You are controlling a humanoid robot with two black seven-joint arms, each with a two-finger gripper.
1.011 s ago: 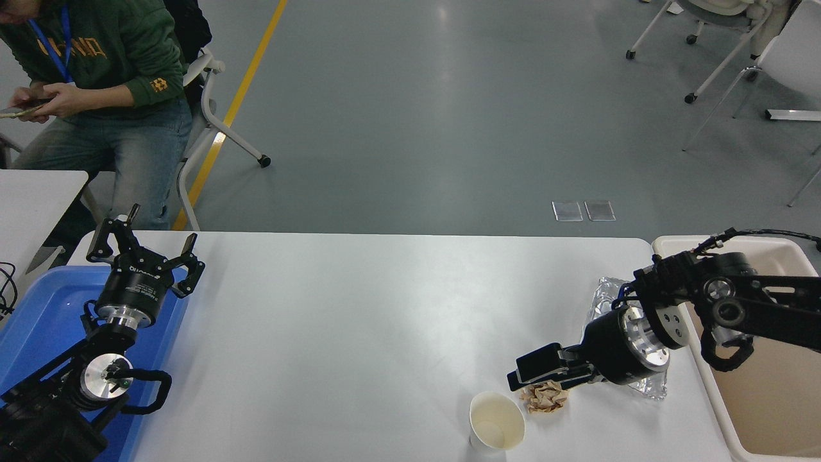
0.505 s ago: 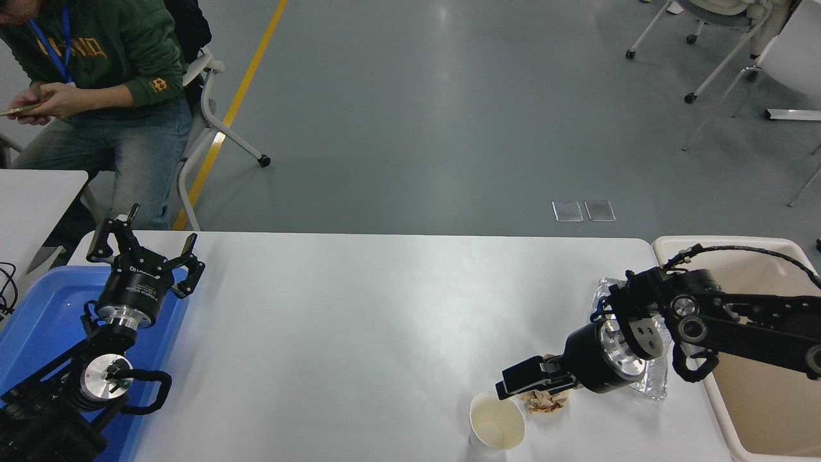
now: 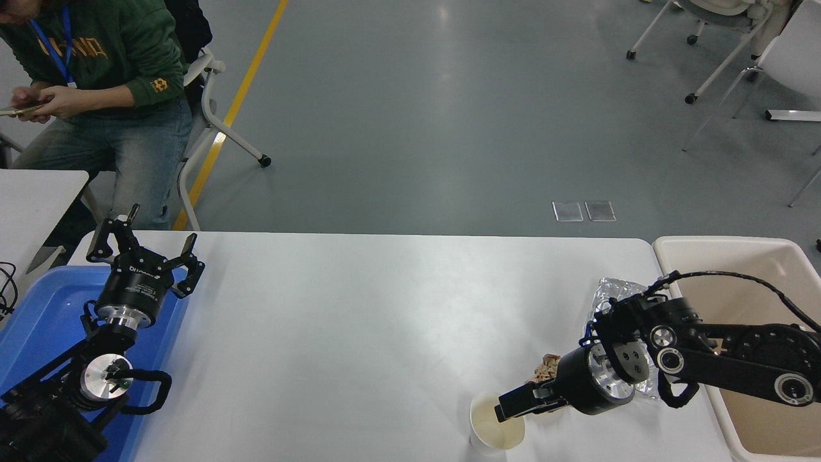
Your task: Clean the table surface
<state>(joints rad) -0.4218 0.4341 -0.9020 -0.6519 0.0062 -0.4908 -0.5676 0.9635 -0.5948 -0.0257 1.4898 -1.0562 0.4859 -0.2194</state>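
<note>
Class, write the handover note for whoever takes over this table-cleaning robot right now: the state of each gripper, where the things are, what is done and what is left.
Left gripper: open, parked over the blue tray, holding nothing.
Right gripper: at the rim of the paper cup, fingertips over its mouth; open or shut cannot be told.
On the table surface: the cup at the near edge, a crumpled brown paper ball behind the right gripper, a piece of foil under the right arm, beside the beige bin.
Done: nothing shows in the bin or the tray.
Left: cup, paper ball and foil all need removing.
</note>
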